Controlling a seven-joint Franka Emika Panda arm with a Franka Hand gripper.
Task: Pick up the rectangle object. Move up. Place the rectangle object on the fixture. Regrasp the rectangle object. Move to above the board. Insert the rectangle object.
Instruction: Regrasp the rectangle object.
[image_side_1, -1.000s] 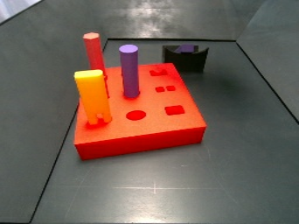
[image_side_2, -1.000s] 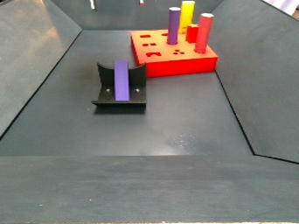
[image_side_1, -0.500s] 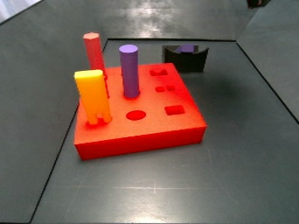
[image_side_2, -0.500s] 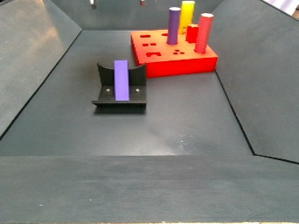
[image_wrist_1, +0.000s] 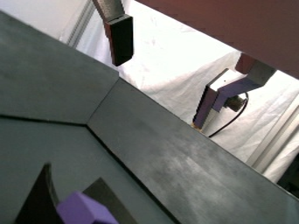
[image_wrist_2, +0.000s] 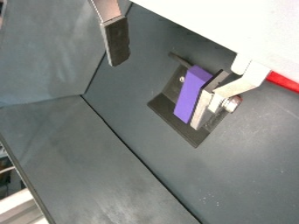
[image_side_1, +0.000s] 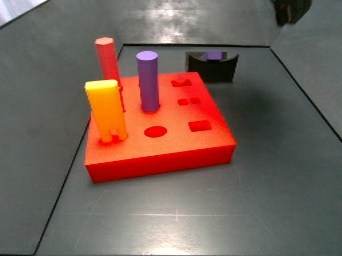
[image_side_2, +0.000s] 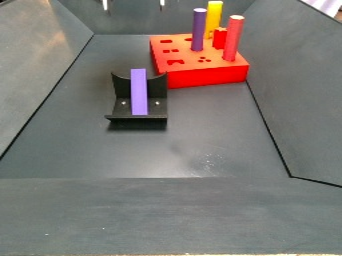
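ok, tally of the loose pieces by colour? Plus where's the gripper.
Purple: 2, the rectangle object lying on the fixture, and a cylinder standing in the board
Red: 2, a peg and a shorter piece
Yellow-orange: 1, block
Total: 5
Gripper above the fixture, fingers open, empty.

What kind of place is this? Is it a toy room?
Probably a robot test bench: a dark walled tray, a red board with pegs, a bar on a fixture, and an open end effector above.

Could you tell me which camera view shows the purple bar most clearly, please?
A side view: the bar lies fully visible on the fixture. Wrist views show parts beyond the open gripper; in the remaining side view it is mostly hidden.
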